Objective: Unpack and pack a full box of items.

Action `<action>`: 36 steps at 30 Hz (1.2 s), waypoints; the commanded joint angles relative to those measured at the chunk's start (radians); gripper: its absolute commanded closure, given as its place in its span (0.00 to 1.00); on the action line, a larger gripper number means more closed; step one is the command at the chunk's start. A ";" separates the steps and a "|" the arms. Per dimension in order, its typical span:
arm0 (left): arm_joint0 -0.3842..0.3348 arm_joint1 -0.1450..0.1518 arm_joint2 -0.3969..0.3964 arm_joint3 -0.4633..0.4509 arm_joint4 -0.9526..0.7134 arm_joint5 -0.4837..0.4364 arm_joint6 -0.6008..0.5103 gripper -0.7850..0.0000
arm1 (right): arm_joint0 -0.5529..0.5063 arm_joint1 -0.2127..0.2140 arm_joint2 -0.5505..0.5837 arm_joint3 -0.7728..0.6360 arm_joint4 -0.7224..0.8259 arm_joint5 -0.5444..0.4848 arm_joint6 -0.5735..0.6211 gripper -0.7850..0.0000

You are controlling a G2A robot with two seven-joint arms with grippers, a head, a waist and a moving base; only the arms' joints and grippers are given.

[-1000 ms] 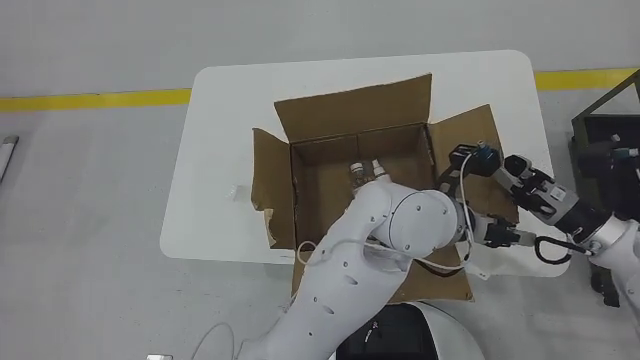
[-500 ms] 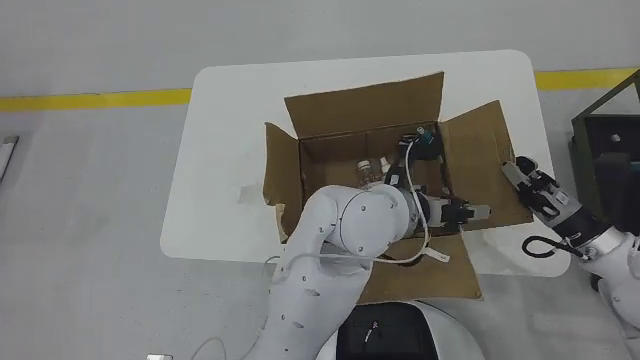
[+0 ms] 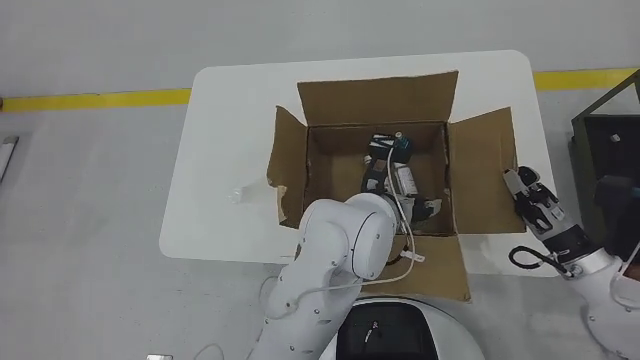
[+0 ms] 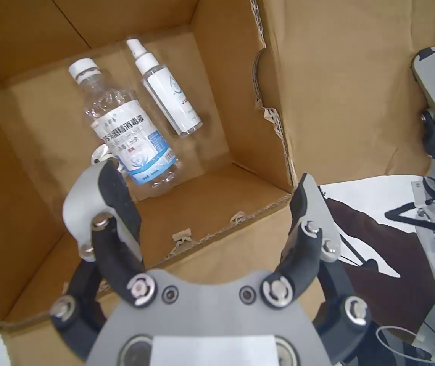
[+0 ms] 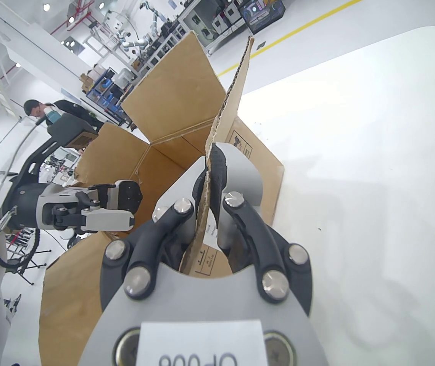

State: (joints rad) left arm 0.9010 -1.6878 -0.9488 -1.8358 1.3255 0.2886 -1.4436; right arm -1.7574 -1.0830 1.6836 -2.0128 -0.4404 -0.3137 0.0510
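The left gripper [image 4: 204,184] hangs released, its fingers spread wide, above the open cardboard box [image 3: 380,105] at the centre of the top view. Below it a clear labelled bottle [image 4: 126,131] and a slimmer spray bottle [image 4: 168,93] lie side by side on the box floor. The right gripper [image 5: 211,169] is clenched on the outer edge of the box's right-hand flap [image 3: 485,165], toward the right of the top view, over the white table [image 3: 230,140].
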 commanded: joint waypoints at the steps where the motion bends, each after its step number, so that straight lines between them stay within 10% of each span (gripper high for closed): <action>1: 0.000 0.000 -0.001 0.000 -0.002 0.001 0.001 0.00 | 0.000 0.000 0.001 0.000 0.000 0.001 0.001 1.00; 15: 0.024 0.003 -0.013 0.021 0.017 0.000 0.055 0.00 | 0.001 -0.001 -0.002 0.000 -0.001 0.005 0.002 1.00; 36: -0.130 -0.036 0.013 0.403 0.195 0.094 0.022 0.00 | -0.002 -0.014 -0.001 0.009 -0.007 -0.008 0.007 1.00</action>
State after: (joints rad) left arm 0.7785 -1.7211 -0.9431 -1.4487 1.5196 0.3893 -1.4216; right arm -1.7596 -1.0962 1.6821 -2.0036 -0.4475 -0.3204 0.0565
